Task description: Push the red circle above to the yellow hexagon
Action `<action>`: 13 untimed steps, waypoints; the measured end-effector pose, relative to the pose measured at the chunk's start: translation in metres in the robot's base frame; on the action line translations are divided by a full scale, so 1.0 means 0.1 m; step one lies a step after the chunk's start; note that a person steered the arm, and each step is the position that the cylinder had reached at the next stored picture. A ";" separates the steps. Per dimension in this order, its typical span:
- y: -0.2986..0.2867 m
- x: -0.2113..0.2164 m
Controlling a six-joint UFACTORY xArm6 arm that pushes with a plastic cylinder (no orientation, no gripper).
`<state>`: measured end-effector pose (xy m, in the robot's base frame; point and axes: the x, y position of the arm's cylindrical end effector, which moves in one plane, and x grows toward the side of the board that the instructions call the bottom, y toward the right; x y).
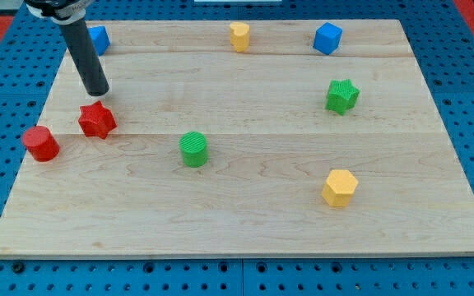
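Note:
The red circle (40, 143), a short cylinder, stands near the board's left edge. The yellow hexagon (340, 187) stands at the lower right of the board, far from it. My tip (97, 93) is down on the board just above the red star (97, 121), which lies right of the red circle. The tip is above and to the right of the red circle and apart from it.
A green circle (193, 149) stands mid-board. A green star (342, 95) is at the right. A blue block (98, 39) is at the top left behind the rod, a yellow block (239, 36) at top centre, a blue block (327, 38) at top right. The wooden board (245, 222) lies on a blue pegboard.

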<state>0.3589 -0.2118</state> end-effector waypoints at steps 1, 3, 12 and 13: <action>0.00 0.00; -0.06 0.00; 1.10 0.85; 1.30 0.70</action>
<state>0.4292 -0.0818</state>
